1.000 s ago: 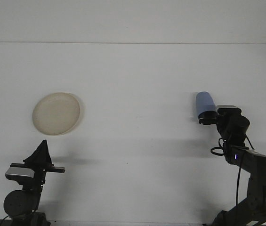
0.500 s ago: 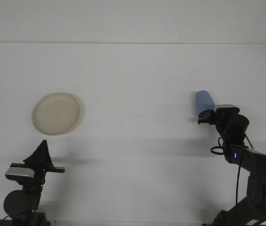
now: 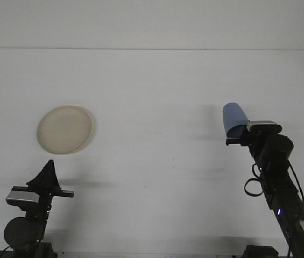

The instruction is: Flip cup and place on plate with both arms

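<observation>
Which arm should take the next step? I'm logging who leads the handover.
Probably the right: the right gripper already grips the blue cup, raised above the table. The left gripper rests far off, below the plate, well placed to receive it later.

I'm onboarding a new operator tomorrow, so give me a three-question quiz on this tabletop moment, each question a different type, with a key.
1. True or false: the blue cup is already resting on the plate.
2. Multiple choice: which claw holds the cup? A) the left claw B) the right claw C) neither
3. Fill in the blank: in the front view, the plate lies on the ______ side of the table, nearer the left arm.

Key:
1. False. The cup is held above the table on the right, far from the plate.
2. B. The right claw grips the cup near its lower end; the left claw is away from it.
3. left
</observation>
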`<state>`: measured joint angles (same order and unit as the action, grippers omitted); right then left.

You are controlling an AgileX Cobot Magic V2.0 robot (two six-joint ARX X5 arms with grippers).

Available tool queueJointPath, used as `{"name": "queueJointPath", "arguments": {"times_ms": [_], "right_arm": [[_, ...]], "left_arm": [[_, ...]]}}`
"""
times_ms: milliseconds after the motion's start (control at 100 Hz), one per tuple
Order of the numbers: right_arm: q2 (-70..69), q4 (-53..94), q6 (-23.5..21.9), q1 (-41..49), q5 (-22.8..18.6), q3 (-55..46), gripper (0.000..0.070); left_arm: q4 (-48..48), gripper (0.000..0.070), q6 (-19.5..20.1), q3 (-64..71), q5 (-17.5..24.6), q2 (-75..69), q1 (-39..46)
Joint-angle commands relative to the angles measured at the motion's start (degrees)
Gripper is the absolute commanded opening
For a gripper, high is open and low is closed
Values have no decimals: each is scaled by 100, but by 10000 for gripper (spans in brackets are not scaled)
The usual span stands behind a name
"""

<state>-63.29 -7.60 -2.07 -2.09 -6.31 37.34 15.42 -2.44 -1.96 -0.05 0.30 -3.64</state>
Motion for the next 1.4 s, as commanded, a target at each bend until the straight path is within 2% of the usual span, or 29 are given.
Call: {"name": "queueJointPath", "arguments": {"times_ms": [0,170,250,530,720,1100,1290,1390], "right_arm": [[457,577,-238,164,70,70,1],[1547,2208,-501,763,417,234,1],[1867,2990,-765,1095,557,459,1],[1867,4966,-1690,2264,1088,1709,1],[1207,5805,-1958,2949,1088,2645,1],[-964,7241,-1958,3912,1054,4251,1],[-1764,7281,-1875,3971,304,4441,1],[-2122,7486,-1727,4072,190,4441,1]], "left_arm": [[55,11,44,116,-13,-11,-2],[52,11,42,116,-13,-11,-2],[55,11,44,116,-13,-11,-2],[55,11,44,116,-13,-11,-2],[52,11,44,116,-13,-11,-2],[55,11,44,116,-13,-11,-2],[55,11,44,116,-13,-11,-2],[55,11,44,116,-13,-11,-2]]}}
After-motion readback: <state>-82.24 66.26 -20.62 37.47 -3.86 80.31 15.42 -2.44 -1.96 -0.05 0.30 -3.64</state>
